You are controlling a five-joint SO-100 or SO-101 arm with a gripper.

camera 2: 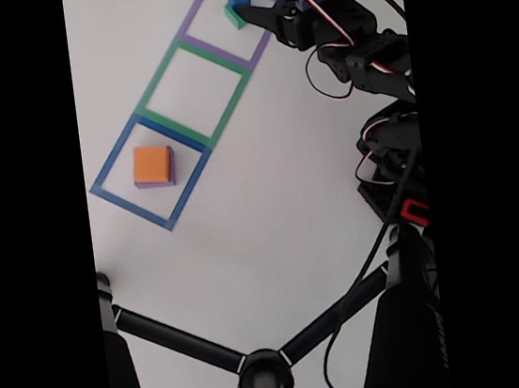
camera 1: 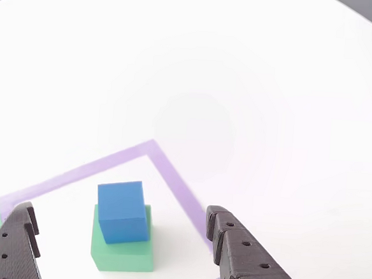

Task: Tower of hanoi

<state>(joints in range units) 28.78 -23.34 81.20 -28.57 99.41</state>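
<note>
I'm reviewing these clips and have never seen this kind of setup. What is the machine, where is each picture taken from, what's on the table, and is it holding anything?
It is a small robot arm on a white table, ending in a two-finger gripper. One picture comes from a camera close behind the gripper: the two dark shapes at the bottom are its fingers, spread apart and holding nothing. Between them sits a blue block on a larger green block, inside a purple taped square. The fixed view looks at the whole table from farther off: three taped squares in a row, purple, green and blue. The blue square holds an orange block on a purple block. The black rods at the bottom look like a stand.
</note>
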